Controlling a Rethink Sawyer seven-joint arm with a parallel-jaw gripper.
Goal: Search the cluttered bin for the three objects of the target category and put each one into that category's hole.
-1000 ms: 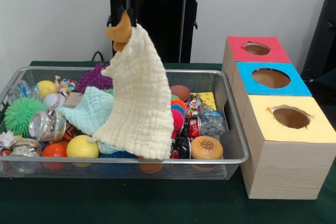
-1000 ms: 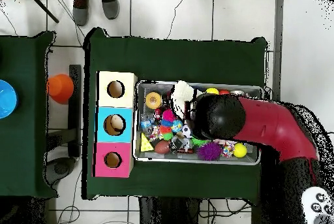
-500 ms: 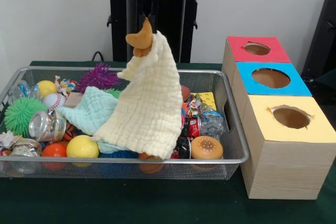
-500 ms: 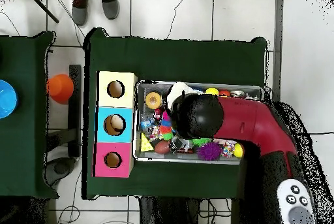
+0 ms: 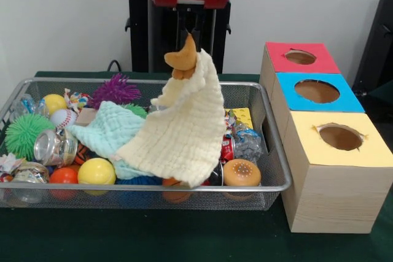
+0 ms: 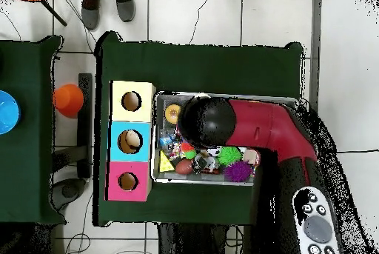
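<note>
Gripper [image 5: 188, 36] clamped on orange croissant toy [image 5: 182, 57] with cream cloth [image 5: 179, 128] snagged along, raised over wire bin [image 5: 270, 145] middle. Risks dragging cloth rightward toward red [image 5: 301, 57], blue [image 5: 317, 91], yellow holes [image 5: 340, 137]; could drop toy or block an opening.

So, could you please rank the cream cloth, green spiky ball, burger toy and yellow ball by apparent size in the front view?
1. cream cloth
2. green spiky ball
3. burger toy and yellow ball: look alike, too close to rank.

No readable text, labels or numbers anywhere.
</note>
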